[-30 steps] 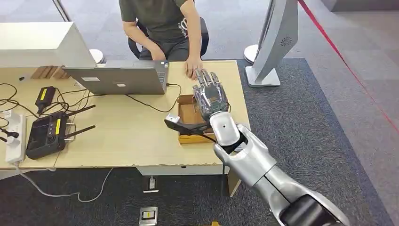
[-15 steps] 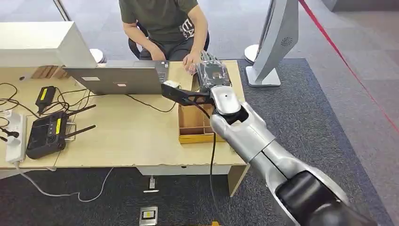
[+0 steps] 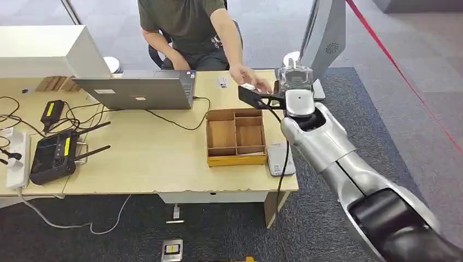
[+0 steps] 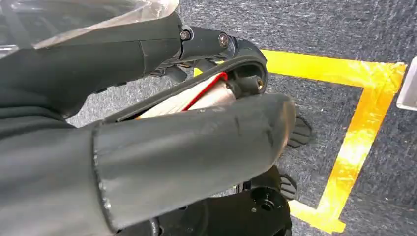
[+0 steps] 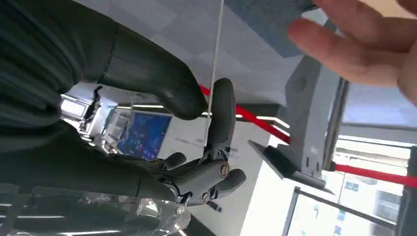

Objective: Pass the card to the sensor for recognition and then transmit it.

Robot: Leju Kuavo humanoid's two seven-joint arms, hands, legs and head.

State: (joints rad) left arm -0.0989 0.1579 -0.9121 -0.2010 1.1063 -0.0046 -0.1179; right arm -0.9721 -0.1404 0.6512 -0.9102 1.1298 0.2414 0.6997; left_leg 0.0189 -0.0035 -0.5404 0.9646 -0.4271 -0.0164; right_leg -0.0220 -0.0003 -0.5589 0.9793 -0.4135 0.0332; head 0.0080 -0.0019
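On the light wooden bench [image 3: 136,164], a flat grey sensor pad [image 3: 278,158] lies beside the compartmented brown wooden tray [image 3: 236,136]. Farther, the right hand [image 3: 295,82] pinches a thin white card [image 5: 215,73] between thumb and finger, next to the seated person's reaching hand [image 3: 254,82]. The left hand [image 4: 162,142] hangs over the floor, fingers curled together.

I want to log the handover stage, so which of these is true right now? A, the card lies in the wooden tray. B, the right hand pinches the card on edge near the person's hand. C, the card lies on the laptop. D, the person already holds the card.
B: the right wrist view shows the right hand pinching the thin card edge-on, with the person's hand open close by.
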